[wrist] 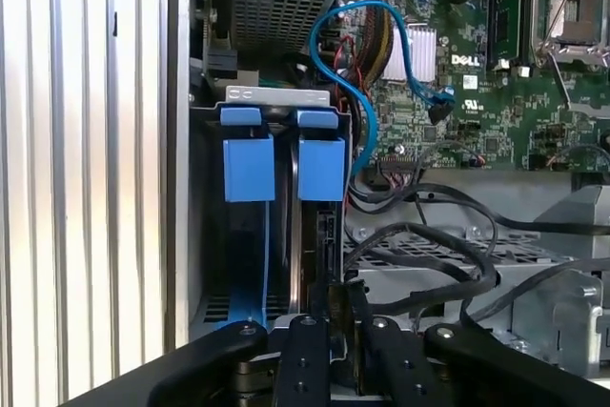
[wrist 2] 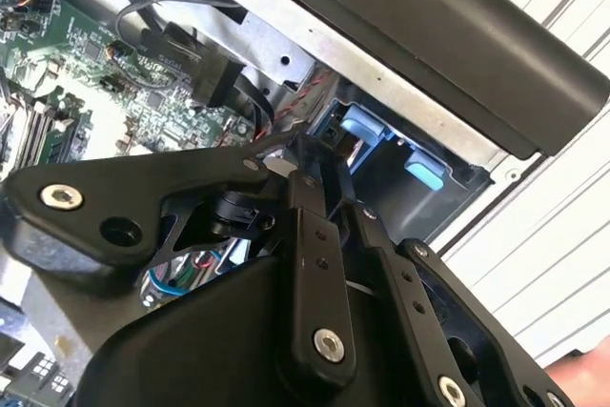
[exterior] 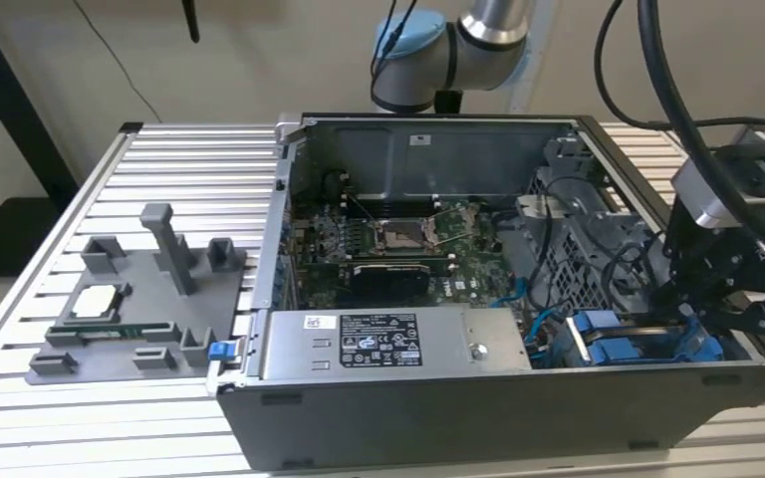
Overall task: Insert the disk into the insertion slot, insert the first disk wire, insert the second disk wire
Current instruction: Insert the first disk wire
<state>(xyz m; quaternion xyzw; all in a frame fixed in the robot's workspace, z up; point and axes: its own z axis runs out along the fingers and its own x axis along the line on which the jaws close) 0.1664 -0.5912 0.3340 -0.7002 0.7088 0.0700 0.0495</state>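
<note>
An open computer case [exterior: 489,418] lies on a ribbed metal table [exterior: 156,139]. The arm reaches down into the case's near corner at the exterior view's right. The pincer [exterior: 685,317] hangs just above the blue drive carriers there. The disk [wrist: 321,167] stands on edge inside the insertion slot [wrist: 202,226], with its blue end tab facing out. A second blue carrier [wrist: 250,167] sits just beside it. In both wrist views the pincer [wrist: 334,307] [wrist 2: 303,154] is lined up with the disk's dark edge, very near it. It is clenched. A blue cable [wrist: 357,92] loops beside the slot, and black cables [wrist: 429,254] trail over the grey cage near the motherboard [exterior: 396,239].
</note>
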